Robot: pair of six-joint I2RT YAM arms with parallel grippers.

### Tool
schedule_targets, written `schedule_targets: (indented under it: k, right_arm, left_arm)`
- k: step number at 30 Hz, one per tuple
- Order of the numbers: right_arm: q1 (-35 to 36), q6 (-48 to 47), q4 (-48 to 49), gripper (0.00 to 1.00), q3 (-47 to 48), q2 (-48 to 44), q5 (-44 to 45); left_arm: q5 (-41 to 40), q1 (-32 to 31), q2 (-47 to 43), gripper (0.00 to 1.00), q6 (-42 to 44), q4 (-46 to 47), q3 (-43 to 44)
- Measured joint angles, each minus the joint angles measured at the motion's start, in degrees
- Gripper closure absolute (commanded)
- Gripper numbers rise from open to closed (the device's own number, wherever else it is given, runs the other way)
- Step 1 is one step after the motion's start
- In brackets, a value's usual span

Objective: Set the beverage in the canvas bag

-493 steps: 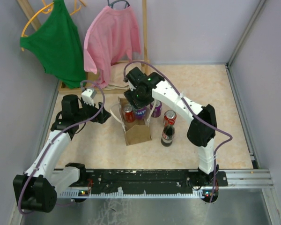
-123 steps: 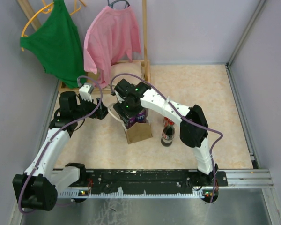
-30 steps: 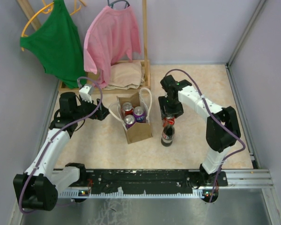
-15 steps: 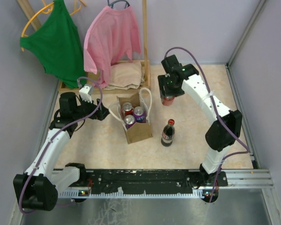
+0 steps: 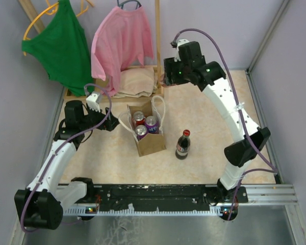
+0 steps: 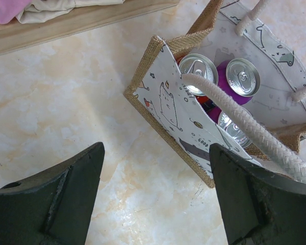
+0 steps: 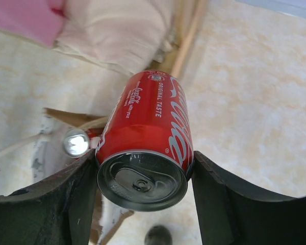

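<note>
Top view, canvas bag (image 5: 149,145): stands upright on the table, left of its middle, mouth open, white handles splayed to either side.
Top view, cans in bag (image 5: 145,125): three upright inside, one red and two purple.
Top view, cola bottle (image 5: 182,144): upright just right of the bag, apart from it, toward the table's near edge.
Top view, right gripper (image 5: 168,76): raised high over the table's far edge, beyond the bag; its load is partly hidden from here.
Top view, left gripper (image 5: 112,124): well above the table, just left of the bag, pointing at it.
Top view, wooden rack (image 5: 157,46): at the table's far-left corner, with a green shirt (image 5: 64,43), a pink shirt (image 5: 120,43) and a beige folded cloth (image 5: 137,81).
Left wrist view, left gripper (image 6: 155,150): fingers spread wide, holding nothing; the bag's printed side wall (image 6: 168,109) lies between and beyond them.
Left wrist view, handle (image 6: 260,140): thick white rope crossing over the can tops.
Right wrist view, red cola can (image 7: 148,127): clamped sideways between both fingers, its top toward the camera.
Right wrist view, right gripper (image 7: 143,163): closed about halfway onto the can's sides.
Right wrist view, bag: its rim (image 7: 66,118) and one silver can top (image 7: 75,143) show far below, left of the held can.
</note>
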Motion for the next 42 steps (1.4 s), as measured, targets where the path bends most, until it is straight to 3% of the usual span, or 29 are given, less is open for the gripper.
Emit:
schedule_targets:
  k: [14, 42]
  right_arm:
    - [15.52, -1.88, -0.15, 1.0, -1.22, -0.11, -6.16]
    - [21.68, -2.08, -11.67, 1.0, -17.4, -4.66, -5.01]
  left_arm:
    - [0.07, 0.0, 0.0, 0.11, 0.0, 0.0, 0.0]
    - [0.44, 0.0, -0.13, 0.11, -0.02, -0.09, -0.42]
